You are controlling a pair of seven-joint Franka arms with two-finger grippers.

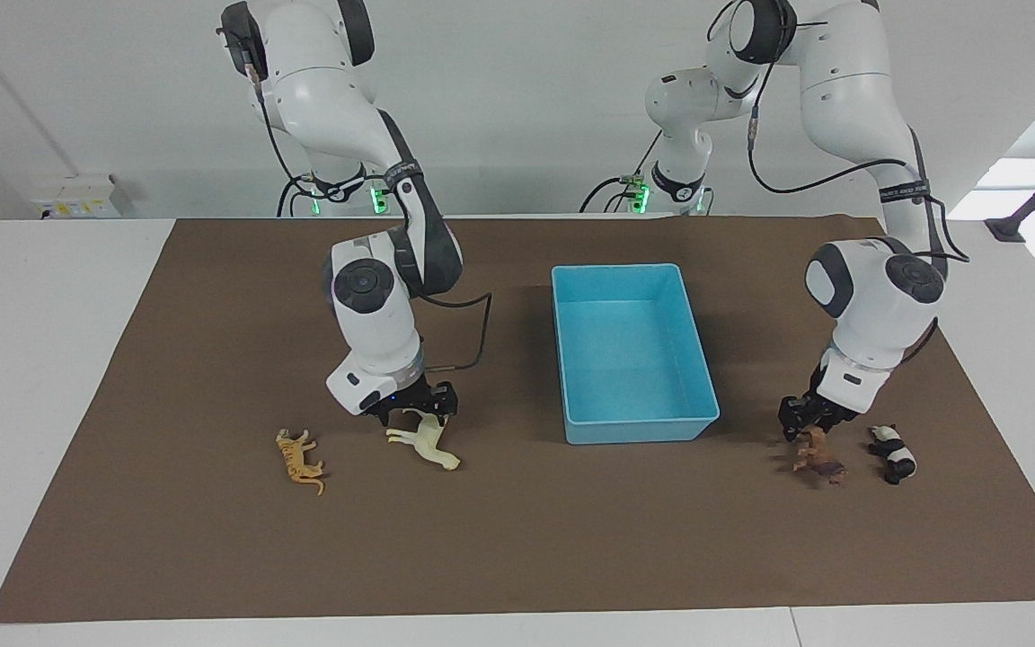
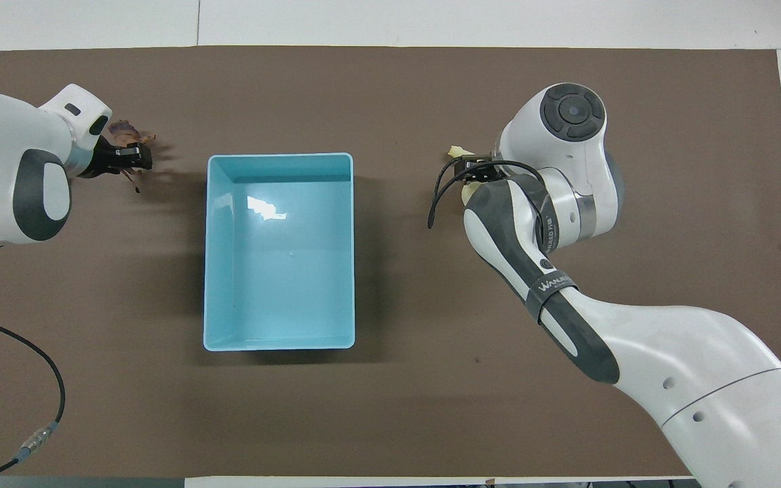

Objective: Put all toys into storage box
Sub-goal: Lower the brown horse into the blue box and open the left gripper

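Observation:
The light blue storage box (image 1: 640, 429) (image 2: 209, 271) stands empty mid-table. Toward the right arm's end lie the cream-white horse (image 1: 429, 443) (image 2: 457, 152) and the orange tiger (image 1: 300, 459). My right gripper (image 1: 411, 415) (image 2: 470, 175) is down at the horse's hindquarters, open, with the fingers either side of it. Toward the left arm's end, my left gripper (image 1: 807, 429) (image 2: 126, 157) is shut on the dark brown maned animal (image 1: 822, 459) (image 2: 123, 129). The panda (image 1: 893, 452) lies beside it. Seen from overhead, the arms hide the tiger and the panda.
A brown mat (image 1: 517, 548) covers the table, and the white tabletop shows around it. A black cable (image 2: 38, 379) trails over the mat near the left arm's base. A cable loop (image 2: 439, 196) hangs from the right wrist toward the box.

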